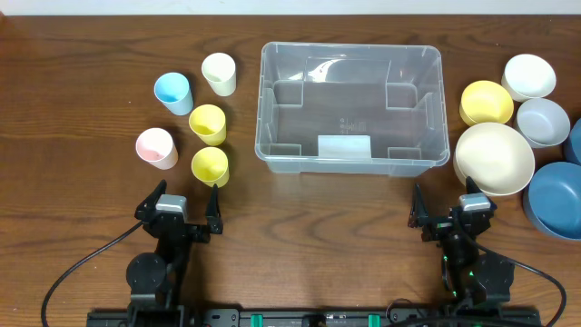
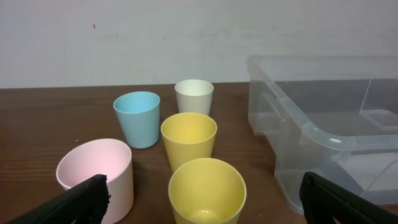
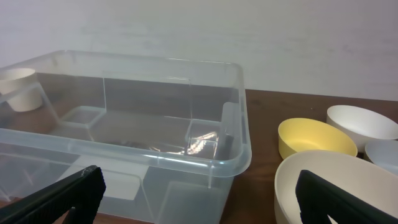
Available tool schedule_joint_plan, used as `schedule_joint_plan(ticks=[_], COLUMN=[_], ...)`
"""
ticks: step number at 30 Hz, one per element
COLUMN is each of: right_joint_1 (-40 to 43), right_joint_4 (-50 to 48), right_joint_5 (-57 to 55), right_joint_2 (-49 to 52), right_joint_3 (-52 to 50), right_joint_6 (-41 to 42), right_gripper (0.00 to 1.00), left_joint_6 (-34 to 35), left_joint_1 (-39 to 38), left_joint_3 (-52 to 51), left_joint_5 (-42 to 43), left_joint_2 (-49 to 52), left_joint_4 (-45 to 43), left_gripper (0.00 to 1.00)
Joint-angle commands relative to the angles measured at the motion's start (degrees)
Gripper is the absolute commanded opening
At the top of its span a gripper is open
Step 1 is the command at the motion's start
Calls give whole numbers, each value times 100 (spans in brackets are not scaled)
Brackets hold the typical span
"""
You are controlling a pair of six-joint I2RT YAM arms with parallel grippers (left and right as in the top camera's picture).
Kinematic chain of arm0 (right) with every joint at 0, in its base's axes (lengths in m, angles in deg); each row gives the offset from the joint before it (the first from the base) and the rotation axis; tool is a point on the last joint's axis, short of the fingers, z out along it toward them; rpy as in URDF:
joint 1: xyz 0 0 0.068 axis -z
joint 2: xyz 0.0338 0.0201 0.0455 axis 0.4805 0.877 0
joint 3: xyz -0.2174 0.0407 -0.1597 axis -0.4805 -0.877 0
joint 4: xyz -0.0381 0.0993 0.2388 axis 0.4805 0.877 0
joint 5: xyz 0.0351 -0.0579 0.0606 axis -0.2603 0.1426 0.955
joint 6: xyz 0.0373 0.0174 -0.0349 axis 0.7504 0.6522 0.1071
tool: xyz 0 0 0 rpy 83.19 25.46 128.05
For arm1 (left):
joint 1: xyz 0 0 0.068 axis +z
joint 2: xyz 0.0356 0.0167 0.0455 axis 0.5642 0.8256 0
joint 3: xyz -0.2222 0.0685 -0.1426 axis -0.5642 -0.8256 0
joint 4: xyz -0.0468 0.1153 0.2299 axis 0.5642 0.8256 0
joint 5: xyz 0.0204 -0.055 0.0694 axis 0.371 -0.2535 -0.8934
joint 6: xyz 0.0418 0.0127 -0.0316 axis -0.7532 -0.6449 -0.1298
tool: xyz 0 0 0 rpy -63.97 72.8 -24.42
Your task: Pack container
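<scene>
**Both pairs of fingers spread and empty; nothing is seen packed in the container.**

The left fingers [image 2: 81,200] and the right fingers [image 3: 68,194] are held wide apart, well above the bench [image 1: 82,64]. The container [image 1: 264,100] is found ahead, to the right of the left pair and to the left of the right pair. A yellow cup [image 2: 206,190] is framed between the left fingers, with a pink cup [image 2: 96,168] just beside the left one, so it is likely to be knocked over if the approach is not kept centred. A large cream bowl [image 3: 336,180] lies close ahead of the right pair. A thin rim pinch could slip, and the clear rim of the container could be clipped if the load is carried too low.
</scene>
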Motion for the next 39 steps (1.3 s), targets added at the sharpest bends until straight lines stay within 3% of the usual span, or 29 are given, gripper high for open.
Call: schedule_joint_plan(ticks=[1, 7, 18, 25, 32, 36, 39], right_joint_1=[-44, -44, -44, -44, -44, -44, -44], right_joint_4=[9, 9, -485, -852, 758, 2197, 3346], right_joint_5=[201, 214, 245, 903, 186, -313, -46], right_joint_2=[-9, -9, -9, -7, 407, 1189, 2024], right_joint_3=[-11, -11, -11, 289, 2168, 3576, 4603], right_joint_6=[208, 1069, 1823, 1862, 1344, 1342, 1237], right_gripper=[99, 99, 99, 99, 99, 99, 99], left_joint_6=[-79, -79, -79, -79, -79, -76, -79], left_joint_1=[28, 28, 28, 28, 28, 28, 28], left_joint_3=[-101, -101, -101, -101, -101, -101, -101], left_joint_5=[83, 83, 83, 83, 83, 83, 83], left_joint_2=[-35, -35, -35, -35, -35, -35, -35], left_joint_4=[190, 188, 188, 188, 188, 188, 188], left_gripper=[98, 98, 98, 98, 98, 98, 98])
